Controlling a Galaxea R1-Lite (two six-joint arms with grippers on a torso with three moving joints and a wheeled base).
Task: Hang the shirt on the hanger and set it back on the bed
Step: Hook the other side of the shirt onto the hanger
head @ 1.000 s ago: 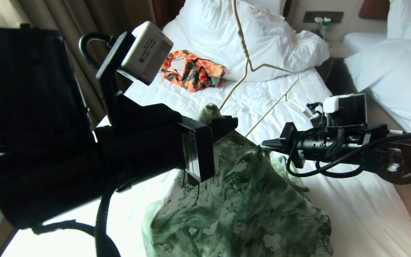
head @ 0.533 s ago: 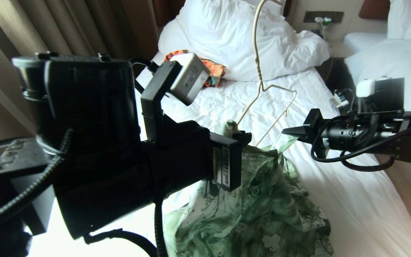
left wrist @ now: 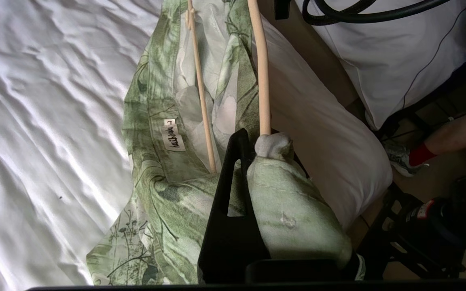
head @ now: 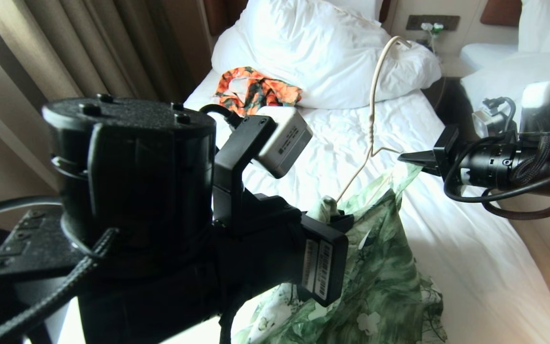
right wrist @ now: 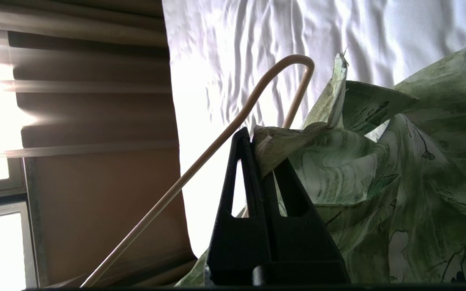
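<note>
shirt held up over the bed, only the hanger's left end inside, left gripper & right gripper each pinching fabric w/ jaws closed; still to lay it down.

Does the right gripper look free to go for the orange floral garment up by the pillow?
Probably not: the right gripper is shut on the shirt, with the hanger between it and the orange garment.
</note>
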